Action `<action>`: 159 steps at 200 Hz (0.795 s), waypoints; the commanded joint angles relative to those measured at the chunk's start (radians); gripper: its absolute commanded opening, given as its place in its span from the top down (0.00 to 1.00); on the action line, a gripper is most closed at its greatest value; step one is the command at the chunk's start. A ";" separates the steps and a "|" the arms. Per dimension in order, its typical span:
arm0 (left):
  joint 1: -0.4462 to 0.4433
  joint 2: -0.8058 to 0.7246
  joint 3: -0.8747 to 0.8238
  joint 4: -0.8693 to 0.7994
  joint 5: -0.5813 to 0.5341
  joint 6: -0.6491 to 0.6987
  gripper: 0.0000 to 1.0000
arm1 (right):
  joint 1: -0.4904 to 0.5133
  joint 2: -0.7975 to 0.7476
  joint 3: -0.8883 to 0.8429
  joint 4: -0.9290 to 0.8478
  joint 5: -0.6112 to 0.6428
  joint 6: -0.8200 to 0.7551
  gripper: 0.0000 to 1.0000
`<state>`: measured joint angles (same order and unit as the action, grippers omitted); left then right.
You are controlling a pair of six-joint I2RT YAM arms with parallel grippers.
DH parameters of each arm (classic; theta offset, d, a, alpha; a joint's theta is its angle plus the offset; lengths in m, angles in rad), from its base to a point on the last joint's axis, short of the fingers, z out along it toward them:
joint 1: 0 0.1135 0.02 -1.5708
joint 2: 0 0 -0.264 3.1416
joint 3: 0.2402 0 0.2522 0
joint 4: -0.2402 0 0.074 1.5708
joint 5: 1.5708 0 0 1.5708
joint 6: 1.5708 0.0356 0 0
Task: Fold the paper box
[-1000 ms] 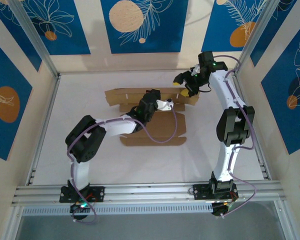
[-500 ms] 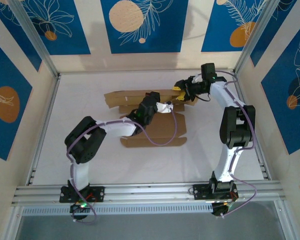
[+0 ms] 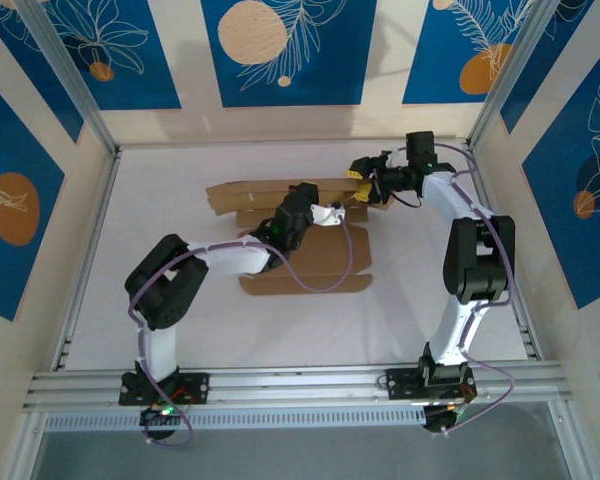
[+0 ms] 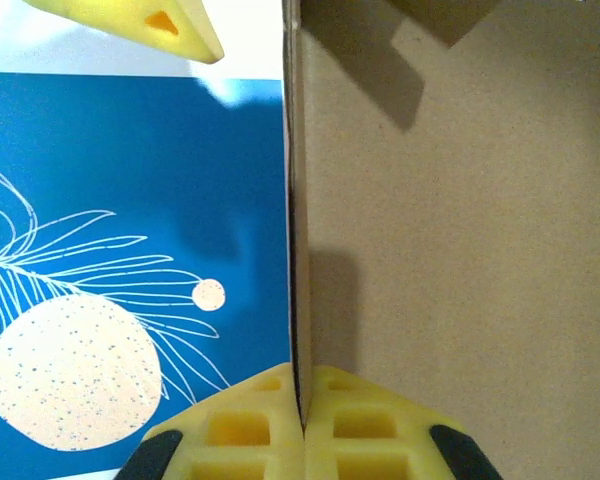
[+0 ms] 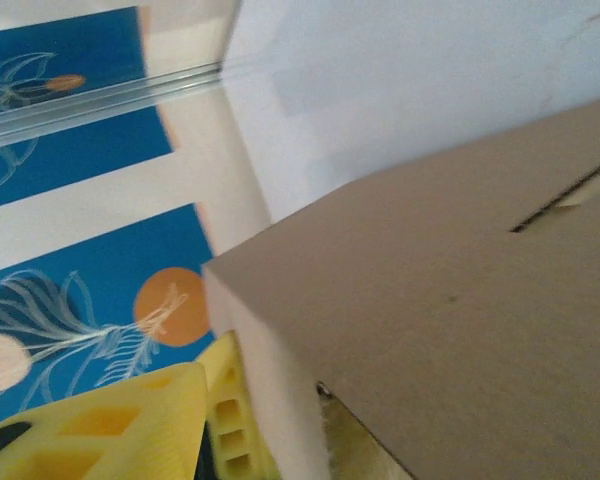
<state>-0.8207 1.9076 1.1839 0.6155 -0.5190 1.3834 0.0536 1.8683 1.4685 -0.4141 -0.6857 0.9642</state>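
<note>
At mid-frame of the top view, on the white counter [image 3: 180,190]: paper box [image 3: 320,252], flat base panel toward the lower edge, back wall raised along the upper side, and a rounded flap jutting out at upper left.

Left pincer [image 3: 328,212] just right of centre, clamped on the raised wall. Up close in the left wrist view: yellow pads [image 4: 270,395] pressed together on the thin cardboard edge, brown panel running straight up the frame.

Right pincer [image 3: 360,186] at the box's upper right corner. From the right wrist view: one yellow finger [image 5: 120,420] just beside a folded cardboard corner, the other finger hidden behind the panel. Cannot tell whether gripping or merely alongside.

Toward the right of that same view, a narrow slot [image 5: 555,205] cut into the panel.

Handling, by the look of it:
- Light and thin.
- Stiff across each panel, yet ready to hinge at the creases.
- Likely to skid on the smooth counter if pushed with nothing pinning it.
- Prone to kinking if pinched hard mid-panel.
- Probably weakest at the flap tips and slot edges.

Best taken at a free edge close to a crease, pads flat on both faces, with the second hold near the neighbouring corner. Best nudged home at the flaps rather than grabbed.
</note>
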 commanded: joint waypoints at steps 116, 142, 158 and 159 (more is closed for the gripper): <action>-0.001 0.002 0.044 -0.135 0.003 -0.033 1.00 | 0.003 -0.170 -0.129 -0.315 0.520 -0.328 0.76; 0.003 0.012 0.098 -0.221 0.011 -0.074 1.00 | 0.057 -0.065 -0.065 -0.321 0.584 -0.352 0.69; 0.009 0.026 0.133 -0.265 0.016 -0.094 1.00 | 0.066 -0.017 -0.044 -0.301 0.593 -0.342 0.60; 0.009 0.026 0.134 -0.266 0.016 -0.094 1.00 | 0.065 -0.014 -0.045 -0.299 0.593 -0.342 0.60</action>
<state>-0.8192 1.9106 1.2526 0.4507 -0.5243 1.3346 0.0986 1.7996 1.3701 -0.7055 -0.1413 0.6365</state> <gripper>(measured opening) 0.047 0.350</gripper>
